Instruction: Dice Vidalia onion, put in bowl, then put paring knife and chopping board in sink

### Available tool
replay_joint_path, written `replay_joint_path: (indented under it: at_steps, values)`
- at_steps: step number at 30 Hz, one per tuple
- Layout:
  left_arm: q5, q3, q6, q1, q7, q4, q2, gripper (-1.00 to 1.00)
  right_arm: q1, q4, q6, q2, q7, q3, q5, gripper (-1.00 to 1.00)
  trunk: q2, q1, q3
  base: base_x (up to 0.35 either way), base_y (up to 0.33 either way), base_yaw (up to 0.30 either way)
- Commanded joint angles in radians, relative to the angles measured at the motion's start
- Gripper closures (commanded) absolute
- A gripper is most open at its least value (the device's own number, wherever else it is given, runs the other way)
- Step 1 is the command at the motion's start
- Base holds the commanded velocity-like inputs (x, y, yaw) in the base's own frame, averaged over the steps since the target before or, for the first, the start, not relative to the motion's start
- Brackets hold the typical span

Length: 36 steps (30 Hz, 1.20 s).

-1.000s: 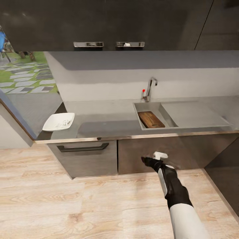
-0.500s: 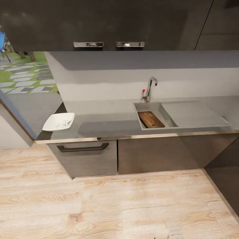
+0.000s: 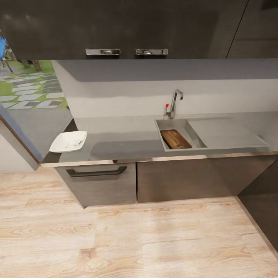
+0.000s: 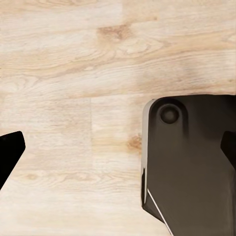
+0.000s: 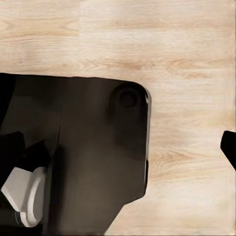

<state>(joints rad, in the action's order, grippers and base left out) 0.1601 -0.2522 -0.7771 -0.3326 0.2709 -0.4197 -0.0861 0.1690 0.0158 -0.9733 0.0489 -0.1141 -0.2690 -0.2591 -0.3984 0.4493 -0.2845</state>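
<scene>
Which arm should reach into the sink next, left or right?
Neither. The left gripper and right gripper both hang open over the floor, so neither leads, and the chopping board is already in the sink.

Grey countertop (image 3: 127, 137); white bowl (image 3: 68, 141) at its left end
</scene>
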Motion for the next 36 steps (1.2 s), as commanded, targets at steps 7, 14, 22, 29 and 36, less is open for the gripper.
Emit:
replay_joint_path:
  at_steps: [7,14,22,29,36]
  values:
    - [0.011,-0.007,0.022,0.0,0.006,-0.042,-0.001,-1.0,0.024,0.132,0.001,0.022,0.081,-0.028,0.025,-1.0,-0.002,0.001,-0.001,0.0,0.0,0.0]
    - [0.012,-0.007,0.364,0.001,0.005,-0.304,-0.001,-1.0,0.02,0.44,0.18,0.014,0.098,-0.029,0.03,-1.0,-0.002,0.001,-0.001,0.0,0.0,0.0]
    - [0.013,-0.006,0.364,0.003,0.005,-0.317,-0.027,-1.0,0.018,0.558,0.312,-0.037,0.098,-0.029,0.032,-1.0,-0.002,0.001,-0.001,0.0,0.0,0.0]
    - [0.013,-0.005,0.342,0.003,0.005,-0.28,-0.032,-1.0,0.018,0.551,0.262,-0.054,0.102,-0.027,0.032,-1.0,-0.002,0.001,0.005,0.0,0.0,0.0]
    - [0.013,-0.005,0.34,0.003,0.005,-0.275,-0.033,-1.0,0.018,0.55,0.256,-0.055,0.103,-0.027,0.032,-1.0,-0.002,0.001,0.016,0.0,0.0,0.0]
